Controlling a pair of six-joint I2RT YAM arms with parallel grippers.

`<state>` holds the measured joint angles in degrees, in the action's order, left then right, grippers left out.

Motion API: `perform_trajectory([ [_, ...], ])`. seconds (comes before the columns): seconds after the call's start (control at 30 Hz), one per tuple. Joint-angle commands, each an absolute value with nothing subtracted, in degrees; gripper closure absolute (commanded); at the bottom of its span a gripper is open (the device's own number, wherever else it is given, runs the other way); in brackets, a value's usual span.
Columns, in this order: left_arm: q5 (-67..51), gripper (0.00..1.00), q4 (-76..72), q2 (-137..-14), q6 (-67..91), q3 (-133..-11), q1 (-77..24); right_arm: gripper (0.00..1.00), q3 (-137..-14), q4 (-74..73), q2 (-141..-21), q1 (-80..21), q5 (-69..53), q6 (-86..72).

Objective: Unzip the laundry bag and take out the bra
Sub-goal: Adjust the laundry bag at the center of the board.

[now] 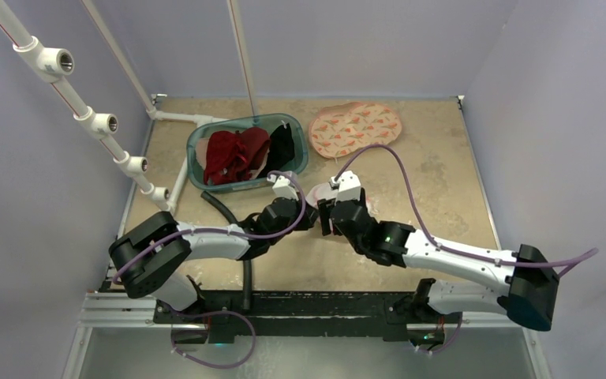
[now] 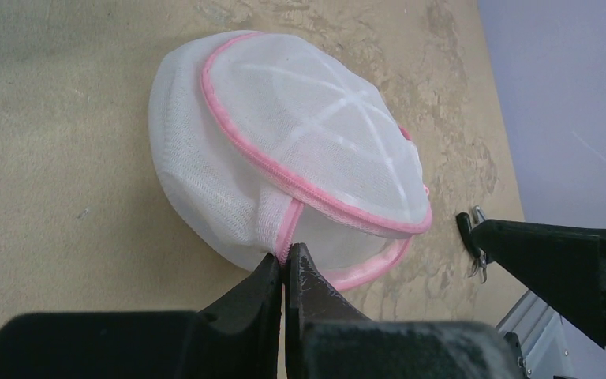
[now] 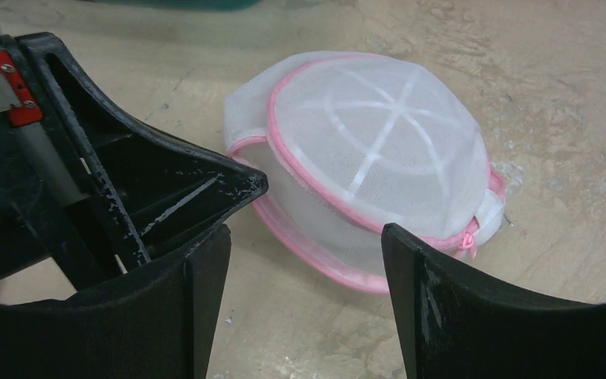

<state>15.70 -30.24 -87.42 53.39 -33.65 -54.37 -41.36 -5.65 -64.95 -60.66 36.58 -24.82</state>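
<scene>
The laundry bag (image 2: 300, 150) is a round white mesh dome with pink zipper trim, lying unzipped on the tan table. In the top view it (image 1: 315, 193) is mostly hidden between the two wrists. My left gripper (image 2: 286, 259) is shut on the bag's pink strap at its near edge. My right gripper (image 3: 304, 253) is open and empty, just short of the bag (image 3: 371, 150) and not touching it. A small pink zipper pull (image 3: 469, 237) sits at the bag's right rim. The bra is hidden.
A teal basket (image 1: 197, 146) with red and black clothes stands at the back left. A patterned round cloth (image 1: 355, 126) lies at the back centre. A black hose (image 1: 229, 215) runs beside the left arm. A white pipe rack (image 1: 95, 118) lines the left wall.
</scene>
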Motion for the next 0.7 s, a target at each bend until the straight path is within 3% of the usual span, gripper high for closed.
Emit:
perform_trajectory([
  [0.0, 14.62, 1.00, -29.89, -85.75, 52.84, -35.56, -53.88, 0.28, -42.30, -8.53, -69.05, -60.82, 40.29, -26.90],
  [0.43, 13.89, 1.00, -30.07, -85.09, 53.57, -34.89, -53.84, 0.41, -46.58, -9.60, -77.94, -60.68, 47.20, -27.96],
  [0.67, 13.39, 1.00, -30.46, -85.39, 53.94, -34.83, -53.86, 0.71, -48.43, -8.93, -81.64, -59.70, 51.20, -27.95],
])
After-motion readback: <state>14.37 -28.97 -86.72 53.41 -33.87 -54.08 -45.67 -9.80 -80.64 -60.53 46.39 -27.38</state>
